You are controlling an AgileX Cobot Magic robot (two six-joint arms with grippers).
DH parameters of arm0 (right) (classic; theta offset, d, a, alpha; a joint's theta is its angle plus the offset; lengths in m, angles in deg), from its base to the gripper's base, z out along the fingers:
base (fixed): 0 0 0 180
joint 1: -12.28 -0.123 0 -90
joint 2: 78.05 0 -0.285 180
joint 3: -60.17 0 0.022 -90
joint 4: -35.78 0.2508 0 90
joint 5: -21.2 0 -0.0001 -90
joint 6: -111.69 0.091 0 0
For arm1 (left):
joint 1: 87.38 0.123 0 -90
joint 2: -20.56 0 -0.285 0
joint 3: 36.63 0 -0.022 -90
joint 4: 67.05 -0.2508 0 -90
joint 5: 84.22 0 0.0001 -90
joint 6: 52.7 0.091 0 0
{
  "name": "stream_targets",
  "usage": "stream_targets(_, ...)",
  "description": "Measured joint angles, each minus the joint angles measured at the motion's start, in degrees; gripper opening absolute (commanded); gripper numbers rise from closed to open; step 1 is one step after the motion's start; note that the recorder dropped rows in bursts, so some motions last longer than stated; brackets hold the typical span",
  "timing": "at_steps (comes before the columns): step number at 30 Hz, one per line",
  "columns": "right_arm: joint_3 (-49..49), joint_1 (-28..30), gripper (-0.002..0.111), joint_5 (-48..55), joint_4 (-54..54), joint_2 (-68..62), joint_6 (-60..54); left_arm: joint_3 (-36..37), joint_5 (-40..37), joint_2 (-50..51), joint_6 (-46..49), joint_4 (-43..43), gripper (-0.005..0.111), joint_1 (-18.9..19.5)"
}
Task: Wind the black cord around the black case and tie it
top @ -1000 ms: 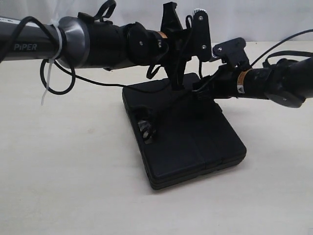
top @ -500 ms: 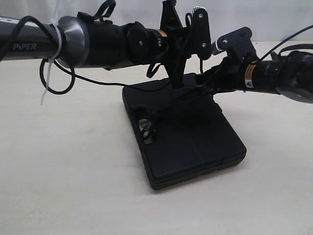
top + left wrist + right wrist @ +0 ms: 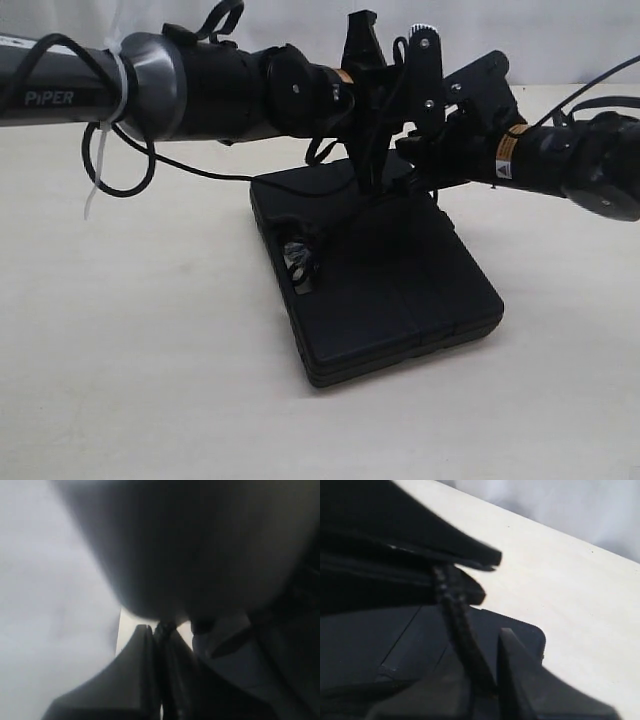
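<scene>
Case: the black case (image 3: pixel 400 290) lies flat and closed on the worktop (image 3: pixel 150 350) under both arms, a steady body to lay cord against
Cord: the black cord (image 3: pixel 345 218) starts at the handle recess at the case's side edge on the left arm's side, slants across the lid and rises toward the case's far edge
Left gripper: the left gripper (image 3: pixel 157 645) hangs well above the far part of the case, fingers pressed together; a dark strand shows at their tips, so I judge it to be pinching the cord and lifting that stretch off the lid
Right gripper: the right gripper (image 3: pixel 485 675) is just beside the left one, above the same far edge of the case; the cord runs between its fingers with little room either side, but whether they clamp it I cannot tell
Why so close: two grippers on one short stretch looks like a hand-over or the forming of a loop — one anchors, the other takes the free part
Stage: early, in my judgement; no full turn around the case is visible, nor a tie
Next move calls for: a firm hold by the right gripper, then cord led over the case's far edge and beneath
Risk: cord slipping off the lid – or a taut pull dragging the case
</scene>
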Motion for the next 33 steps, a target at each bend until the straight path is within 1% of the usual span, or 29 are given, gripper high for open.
stream_targets(4,0.0,0.06,0.004,1.18,2.45,-0.15,-2.05,0.0,-1.86,0.0,-0.22,0.0,0.001,0.0)
stream_targets(5,0.0,0.22,0.004,1.18,2.94,-0.15,-2.31,0.0,-2.21,0.0,-0.83,0.0,0.003,0.0)
stream_targets(6,0.0,0.4,0.004,1.3,3.33,-0.15,-2.45,0.0,-2.48,0.0,-1.76,0.0,0.016,0.0)
stream_targets(7,0.0,0.94,0.004,1.3,4.58,-0.15,-2.74,0.0,-3.28,0.0,-3.31,0.0,0.022,0.0)
stream_targets(8,0.0,1.25,0.004,1.55,5.58,-0.15,-2.74,0.0,-3.67,0.0,-3.65,0.0,0.033,0.0)
stream_targets(9,0.0,1.59,0.004,1.9,6.2,-0.15,-2.74,0.0,-4.17,0.0,-4.04,0.0,0.048,0.0)
stream_targets(10,0.0,2.43,0.004,2.82,8.08,-0.15,-2.74,0.0,-4.67,-0.04,-4.5,0.0,0.061,0.0)
stream_targets(12,0.0,3.78,0.004,4.29,10.5,-0.15,-2.82,0.0,-5.95,-0.17,-4.62,0.0,0.065,0.0)
stream_targets(14,0.0,4.28,0.004,5.6,13.33,-0.15,-2.82,0.0,-7.14,-0.62,-5.64,0.0,0.065,0.0)
stream_targets(17,0.0,4.76,0.004,7.08,18.51,-0.15,-2.82,0.0,-8.39,-1.45,-11.21,0.0,0.064,0.0)
stream_targets(19,0.0,5.75,0.004,7.97,21.94,-0.15,-2.68,0.0,-11.43,-1.51,-14.55,0.0,0.062,0.0)
stream_targets(20,0.0,6.08,0.004,8.14,22.48,-0.15,-2.36,0.0,-13.3,-1.4,-15.32,0.0,0.059,0.0)
stream_targets(21,0.0,6.17,0.004,8.12,22.87,-0.15,-1.81,0.0,-15.11,-0.98,-15.71,0.0,0.052,0.0)
stream_targets(22,0.0,6.17,0.004,8.15,22.77,-0.15,-0.18,0.0,-18.38,0.27,-16.1,0.0,0.048,0.0)
stream_targets(23,0.0,6.17,0.004,7.91,21.99,-0.15,1.15,0.0,-19.4,1.07,-16.16,0.0,0.041,0.0)
stream_targets(24,0.0,6.17,0.004,7.69,18.81,-0.15,5.01,0.0,-20.36,2.57,-16.25,-0.12,0.037,0.0)
stream_targets(25,0.0,6.17,0.004,7.25,15.98,0.29,7.91,0.0,-20.64,3.33,-16.29,-0.12,0.032,0.0)
stream_targets(26,0.05,6.17,0.004,5.4,9.39,1.57,14.26,0.0,-20.66,4.5,-16.39,-0.77,0.031,0.1)
stream_targets(28,0.97,6.17,0.004,1.17,2.76,4.34,20.34,0.0,-19.49,5.61,-17.04,-3.53,0.024,0.6)
stream_targets(32,2.37,6.17,0.004,0.25,-0.18,6.89,22.54,0.0,-19.17,5.72,-18.97,-4.96,0.0,1.71)
stream_targets(33,2.59,6.17,0.004,0.47,-0.39,7.26,22.54,0.0,-19.65,5.65,-19.19,-4.96,0.0,2.04)
